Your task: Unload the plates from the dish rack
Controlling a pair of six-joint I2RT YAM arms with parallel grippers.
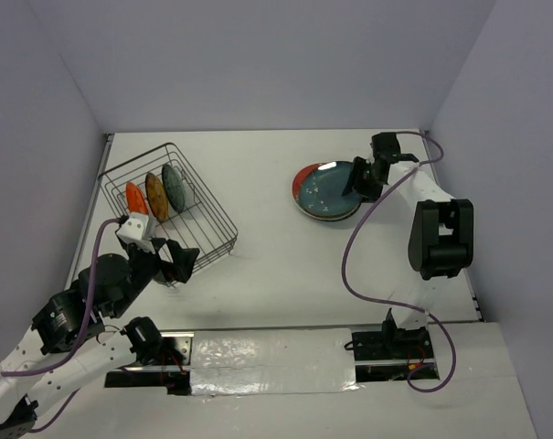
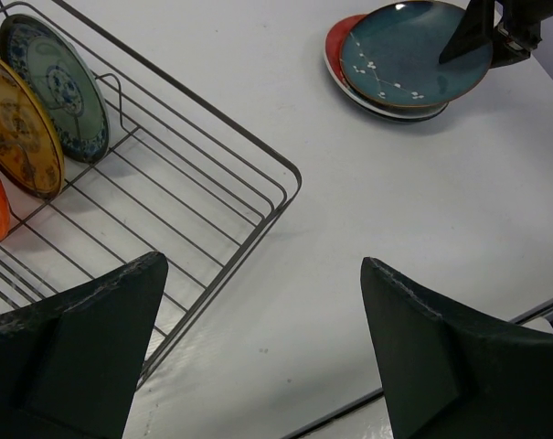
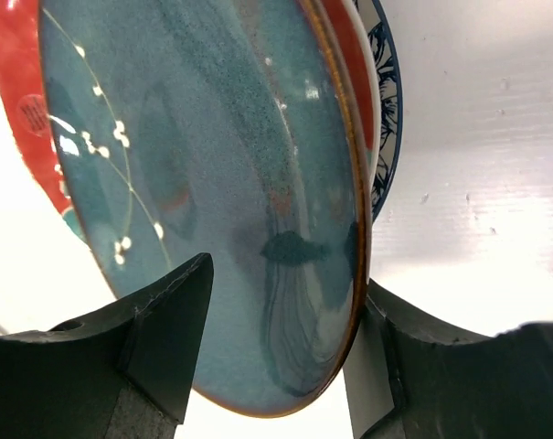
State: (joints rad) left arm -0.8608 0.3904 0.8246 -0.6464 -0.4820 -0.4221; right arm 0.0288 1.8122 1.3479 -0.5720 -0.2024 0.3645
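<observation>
Plates stand in rack; left pincer released, right pincer straddles teal plate.

a lab test cell – bare white table, plain lavender walls, taped edge

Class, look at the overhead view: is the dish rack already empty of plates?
No: three plates stand upright in the dish rack.

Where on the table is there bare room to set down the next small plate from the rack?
The widest free patch lies at the middle front of the table. The far strip along the back wall is bare too. It is crowded around the stack, where the right tool straddles the dark teal plate, and beside the rack's near corner, by the left tool.
</observation>
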